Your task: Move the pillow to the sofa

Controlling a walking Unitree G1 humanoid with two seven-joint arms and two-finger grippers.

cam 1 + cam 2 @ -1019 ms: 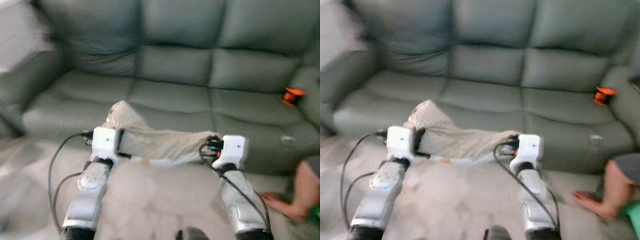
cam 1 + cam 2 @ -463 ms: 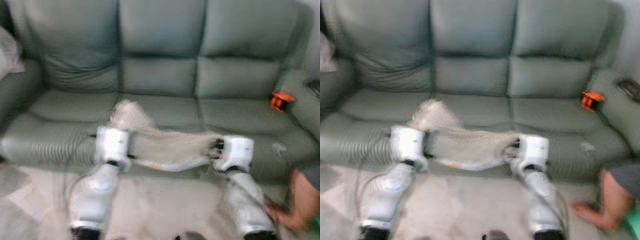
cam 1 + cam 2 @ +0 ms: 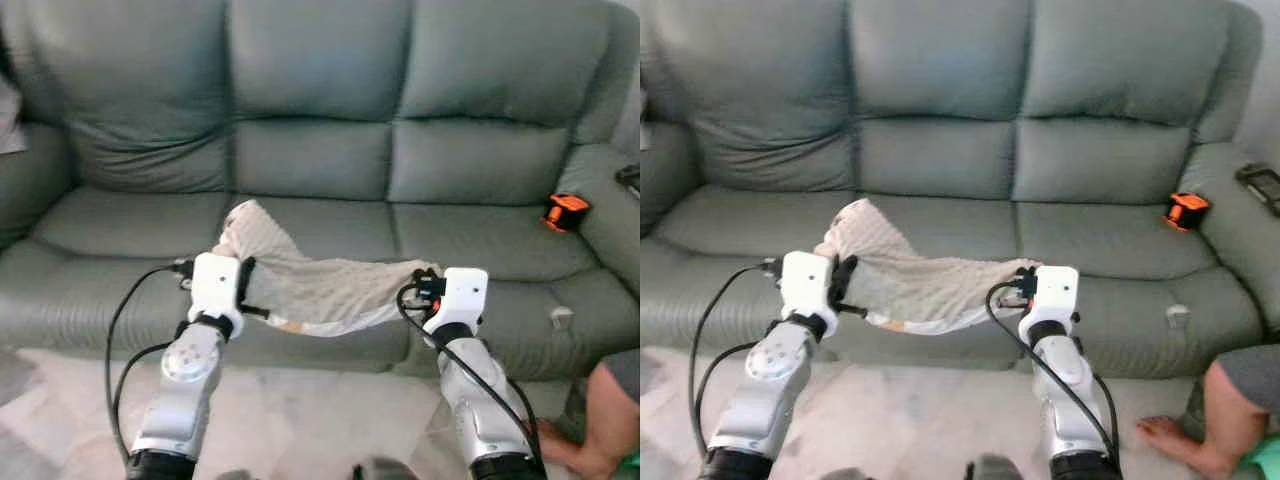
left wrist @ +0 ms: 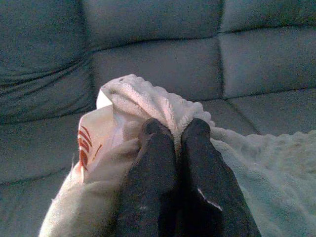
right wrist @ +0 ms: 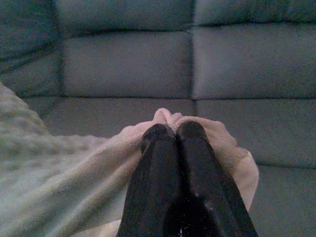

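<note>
A limp beige fleece pillow [image 3: 320, 285] hangs stretched between my two grippers, just in front of the grey-green sofa [image 3: 320, 150]. My left gripper [image 4: 175, 129] is shut on the pillow's left end, where the fabric bunches up over the fingers [image 4: 153, 163]. At the pillow's right end my right gripper [image 5: 173, 129] is shut on a fold of fabric. The pillow sags in the middle, level with the front edge of the sofa's seat cushions [image 3: 930, 225].
An orange object [image 3: 564, 212] lies on the sofa's right seat near the armrest. A small white scrap [image 3: 1177, 315] sits on the right seat front. A person's leg and bare foot [image 3: 1210, 420] are on the floor at the lower right. Pale tiled floor [image 3: 320, 420] lies below.
The camera has swung and steadied, so the sofa now sits squarely ahead and sharp. Both grippers still hold the pillow, still at about the same height.
</note>
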